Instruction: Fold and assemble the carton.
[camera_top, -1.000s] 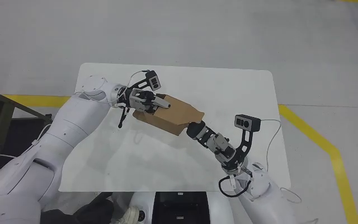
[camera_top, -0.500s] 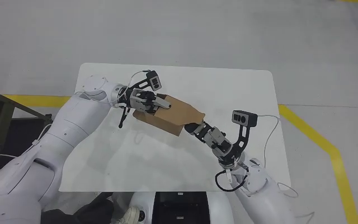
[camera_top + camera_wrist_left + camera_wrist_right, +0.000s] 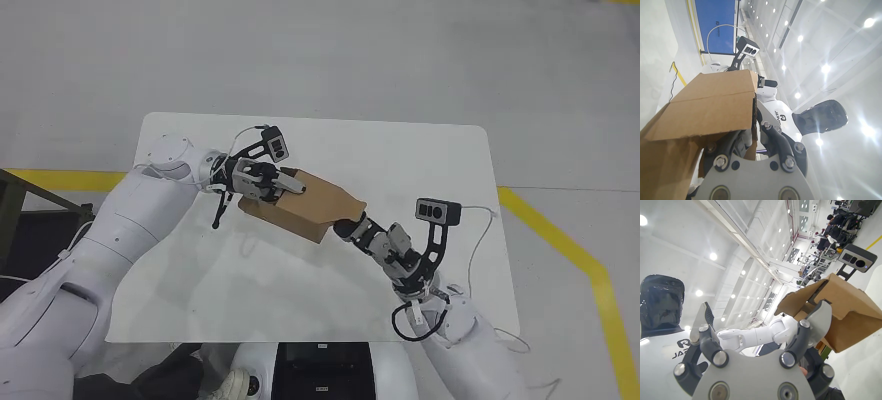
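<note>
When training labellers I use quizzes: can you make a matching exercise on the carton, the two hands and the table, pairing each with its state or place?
Things:
1. brown cardboard carton
2. left hand
3. right hand
4. white rounded-corner table

States or places:
A. open wide, one finger against the box's end flap
B. beneath everything else
C. shut on a wall of the box
D. spans between the two hands

Pairs: 1-D, 2-C, 3-A, 4-B

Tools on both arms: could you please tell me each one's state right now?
Left tool: closed on the carton's wall.
Right tool: open, one finger against the carton.
</note>
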Motion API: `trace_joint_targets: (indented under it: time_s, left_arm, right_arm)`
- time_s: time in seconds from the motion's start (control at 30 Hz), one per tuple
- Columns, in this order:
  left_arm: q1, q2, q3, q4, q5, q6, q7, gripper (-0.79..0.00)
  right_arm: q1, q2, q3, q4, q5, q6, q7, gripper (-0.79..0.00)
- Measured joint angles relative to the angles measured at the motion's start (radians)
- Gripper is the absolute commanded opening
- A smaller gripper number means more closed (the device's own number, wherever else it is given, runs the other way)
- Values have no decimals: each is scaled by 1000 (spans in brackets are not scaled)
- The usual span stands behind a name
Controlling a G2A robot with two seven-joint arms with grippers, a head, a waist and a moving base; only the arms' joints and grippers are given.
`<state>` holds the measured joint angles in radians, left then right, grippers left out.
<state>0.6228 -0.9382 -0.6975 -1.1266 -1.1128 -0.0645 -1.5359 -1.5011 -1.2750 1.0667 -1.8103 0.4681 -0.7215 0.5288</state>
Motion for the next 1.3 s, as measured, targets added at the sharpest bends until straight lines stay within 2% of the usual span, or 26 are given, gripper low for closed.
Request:
trace_joint_targets:
  time_s: [0.47,0.87,1.3]
  left_arm:
    - [4,2,-5,-3,-1,-3,0,-785]
    - [6,3,-5,-6,2,0,0,-785]
    - [7,3,-2,-11,4,0,0,-785]
  right_arm:
    - [89,-5,-38,97,256,81,187,0]
    - [139,-16,-64,149,391,128,309,0]
    - [179,-30,-67,214,477,149,372,0]
